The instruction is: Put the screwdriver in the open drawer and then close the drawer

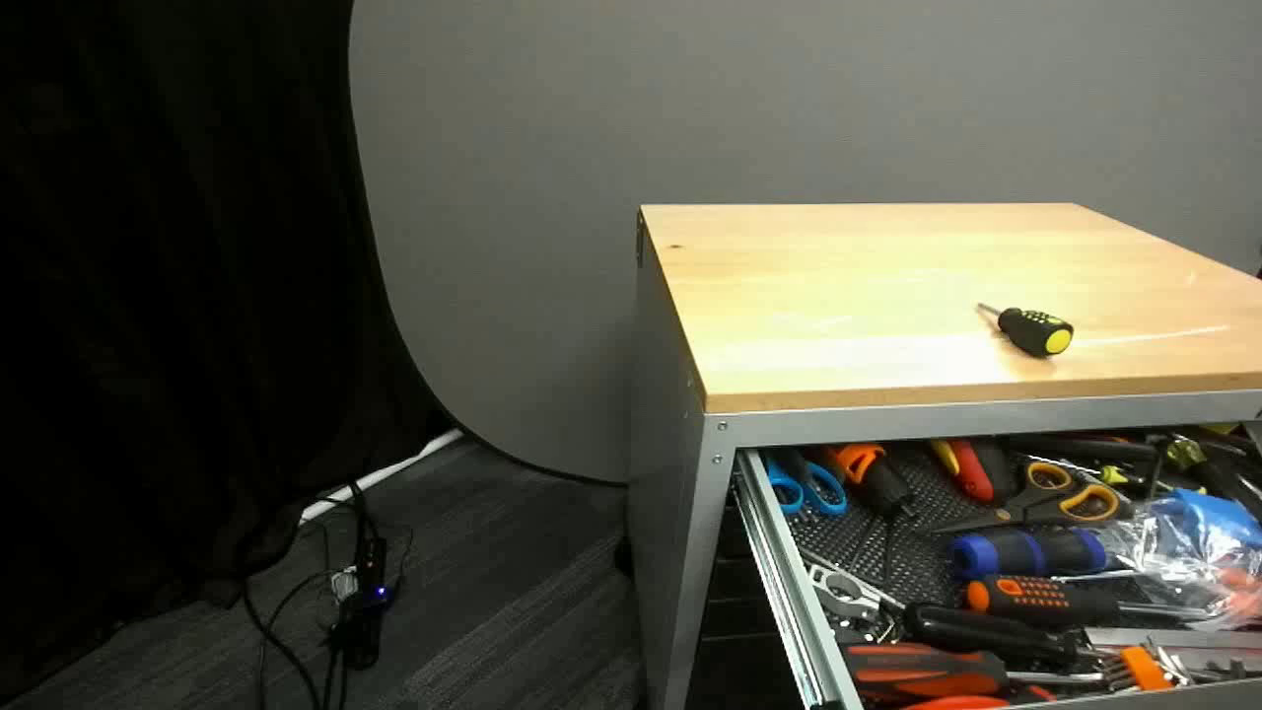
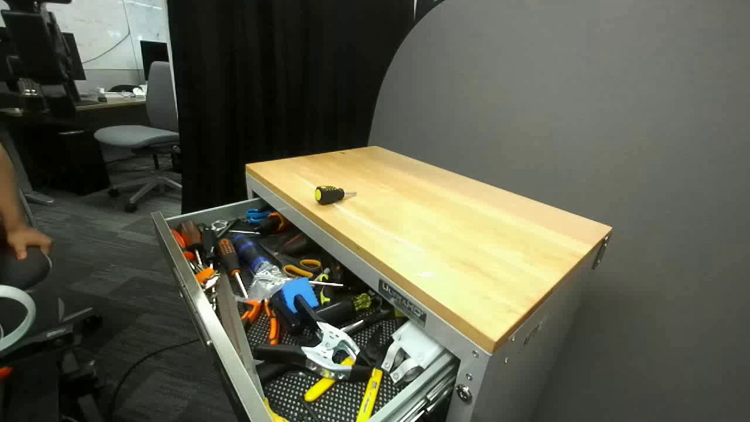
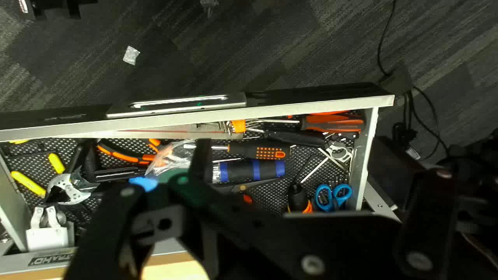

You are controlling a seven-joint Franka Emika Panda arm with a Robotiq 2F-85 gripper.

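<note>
The screwdriver, with a stubby black and yellow handle, lies on the wooden cabinet top near its front edge in both exterior views (image 1: 1035,332) (image 2: 330,194). It does not show in the wrist view. The drawer is pulled out and holds many tools; its rim shows in both exterior views (image 1: 804,592) (image 2: 196,310) and in the wrist view (image 3: 291,109). My gripper (image 3: 315,167) hangs above the drawer's cabinet side in the wrist view. Its dark fingers stand apart with nothing between them. I cannot make it out clearly in the exterior views.
The drawer holds blue scissors (image 3: 332,197), a blue-banded tool (image 3: 249,171), an orange-dotted handle (image 3: 258,151) and a metal clamp (image 2: 331,346). The wooden top (image 2: 433,234) borders it. A person's arm (image 2: 14,217) and an office chair (image 2: 137,135) show at the left.
</note>
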